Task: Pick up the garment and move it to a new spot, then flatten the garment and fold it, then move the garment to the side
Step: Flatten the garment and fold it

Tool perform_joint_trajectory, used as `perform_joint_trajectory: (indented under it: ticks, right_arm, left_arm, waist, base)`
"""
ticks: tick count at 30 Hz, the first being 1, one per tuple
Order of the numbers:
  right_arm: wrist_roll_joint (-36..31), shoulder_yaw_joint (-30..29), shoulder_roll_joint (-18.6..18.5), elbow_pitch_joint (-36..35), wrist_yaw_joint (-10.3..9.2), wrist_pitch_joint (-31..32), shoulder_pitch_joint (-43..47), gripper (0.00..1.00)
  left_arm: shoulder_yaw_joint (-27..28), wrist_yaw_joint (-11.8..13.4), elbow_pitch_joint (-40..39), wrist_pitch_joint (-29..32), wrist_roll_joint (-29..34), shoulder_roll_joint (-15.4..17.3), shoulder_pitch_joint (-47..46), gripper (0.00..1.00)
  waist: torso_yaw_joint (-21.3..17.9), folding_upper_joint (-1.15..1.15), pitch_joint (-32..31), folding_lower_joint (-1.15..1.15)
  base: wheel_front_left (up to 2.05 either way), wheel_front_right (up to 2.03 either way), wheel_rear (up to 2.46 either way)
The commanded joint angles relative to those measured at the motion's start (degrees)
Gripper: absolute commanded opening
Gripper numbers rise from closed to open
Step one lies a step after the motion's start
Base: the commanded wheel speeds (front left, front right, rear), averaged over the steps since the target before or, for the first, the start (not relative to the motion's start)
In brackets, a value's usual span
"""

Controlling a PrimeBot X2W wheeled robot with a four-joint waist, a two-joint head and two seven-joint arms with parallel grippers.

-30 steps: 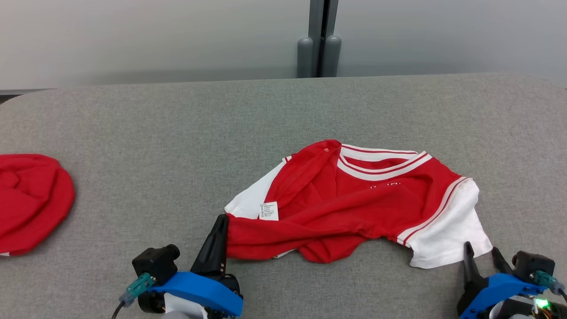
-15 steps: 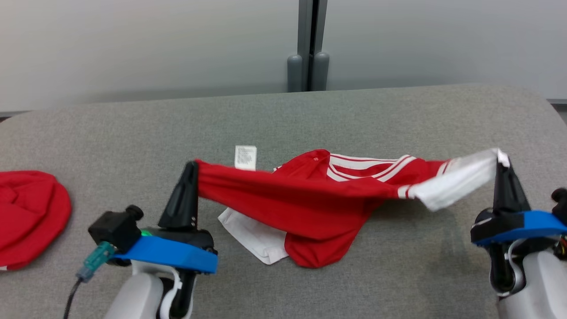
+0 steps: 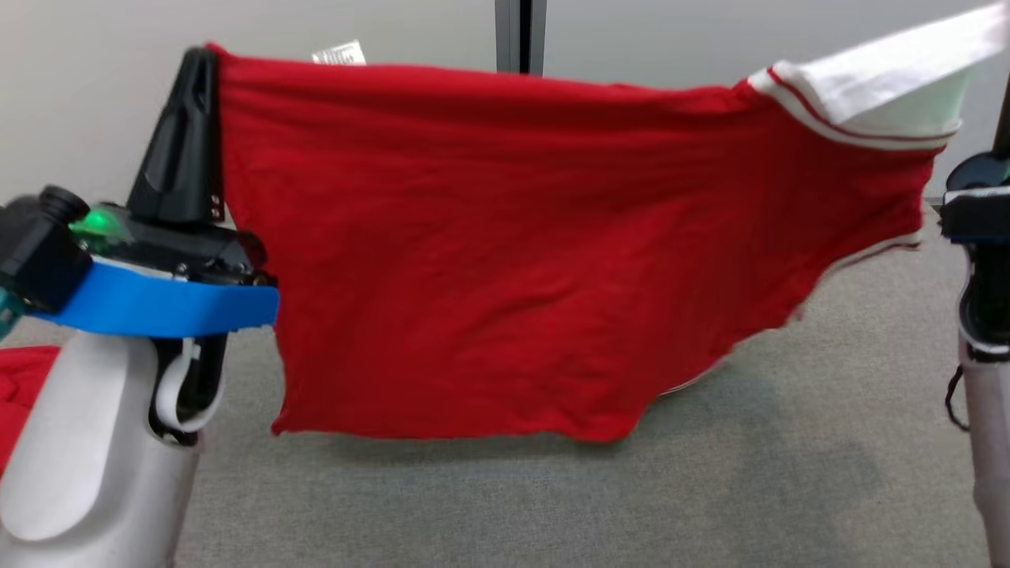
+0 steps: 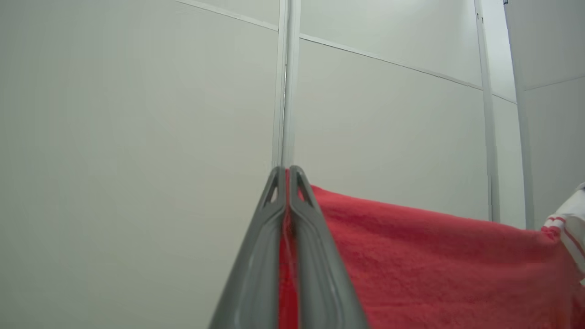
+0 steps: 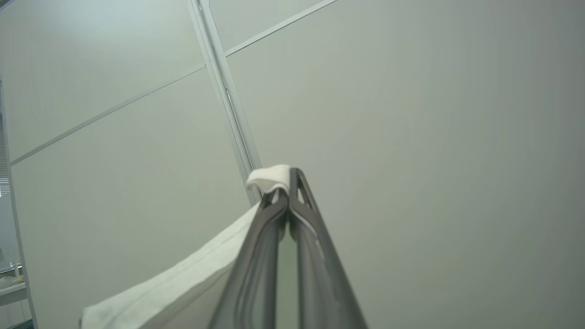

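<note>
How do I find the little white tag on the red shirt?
Find the big red shirt hanging stretched above the grey table. Follow its top edge toward the corner pinched by the left gripper; the tag sticks up near that corner. It is a tiny white slip, unlike the big white sleeve at the far end.

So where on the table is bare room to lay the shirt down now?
Bare table runs under the hanging shirt and out to the right arm. The far left is crowded: the left arm stands there with a red cloth beside it.
</note>
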Motion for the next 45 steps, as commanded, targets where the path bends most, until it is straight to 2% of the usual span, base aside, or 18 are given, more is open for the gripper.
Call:
perform_joint_trajectory:
  ticks: [1, 7, 14, 17, 20, 25, 29, 32, 39, 45]
  right_arm:
    - [-0.1, 0.09, -0.82, -0.34, 0.01, 0.24, -1.54, 0.0]
    - [-1.39, 0.89, -2.48, 1.72, 0.01, 1.52, -10.84, 0.0]
    - [-6.51, 2.72, -4.64, 9.41, 0.01, 0.11, -26.66, 0.0]
    - [-9.48, 1.79, -5.41, 12.63, 0.01, -0.42, -35.07, 0.0]
    - [-12.71, -0.9, -5.16, 11.91, 0.01, -0.51, -41.83, 0.0]
    - [-15.95, -3.96, -3.95, 11.2, 0.01, -0.52, -46.09, 0.0]
    - [-14.24, -5.51, -3.11, 10.62, 0.0, -0.52, -41.45, 0.0]
    - [-11.38, -5.31, -2.43, 8.87, 0.0, -0.52, -34.66, 0.0]
    - [-0.82, -3.77, 0.39, 1.7, 0.0, -0.53, -7.34, 0.0]
    - [2.47, -1.8, 1.88, 1.24, 0.01, -0.54, 13.4, 0.0]
  left_arm:
    - [0.05, -0.07, -0.01, -0.14, 0.69, 0.53, -1.1, 0.0]
    - [-0.59, -0.07, 3.22, -0.14, 3.54, 1.41, -10.05, 0.0]
    - [-1.08, -0.06, 7.08, -0.13, 9.1, -0.51, -24.78, 0.0]
    - [0.53, -0.04, 8.68, -0.13, 12.47, -1.2, -30.99, 0.0]
    - [2.75, 0.34, 9.35, -0.14, 16.04, -1.64, -35.98, 0.0]
    - [6.36, 0.47, 9.53, -0.13, 18.97, -3.46, -38.85, 0.0]
    - [8.04, 0.19, 9.98, -0.13, 19.71, -5.14, -34.3, 0.0]
    - [9.37, 0.03, 10.27, -0.14, 19.82, -6.71, -27.86, 0.0]
    - [13.13, 0.0, 10.81, -0.14, 17.51, -11.94, -6.85, 0.0]
    - [14.24, -0.03, 12.65, -0.14, 13.76, -14.09, 7.57, 0.0]
  waist:
    - [0.06, 0.01, 0.42, 0.01]
    - [0.21, 0.01, 5.63, 0.01]
    - [0.39, 0.01, 16.24, 0.01]
    - [0.3, 0.01, 20.22, 0.01]
    - [0.07, 0.01, 22.96, 0.01]
    - [0.03, 0.01, 25.46, 0.01]
    - [0.12, 0.01, 26.42, 0.01]
    - [0.12, 0.01, 26.27, 0.01]
    - [-0.67, 0.01, 22.52, 0.01]
    - [-1.49, 0.01, 17.25, 0.01]
  base:
    - [0.0, 0.0, 0.0]
    - [0.0, 0.0, 0.0]
    - [0.0, 0.0, 0.0]
    - [0.0, 0.0, 0.0]
    - [0.0, 0.0, 0.0]
    - [0.0, 0.0, 0.0]
    - [0.0, 0.0, 0.0]
    - [0.0, 0.0, 0.0]
    - [0.0, 0.0, 0.0]
    - [0.0, 0.0, 0.0]
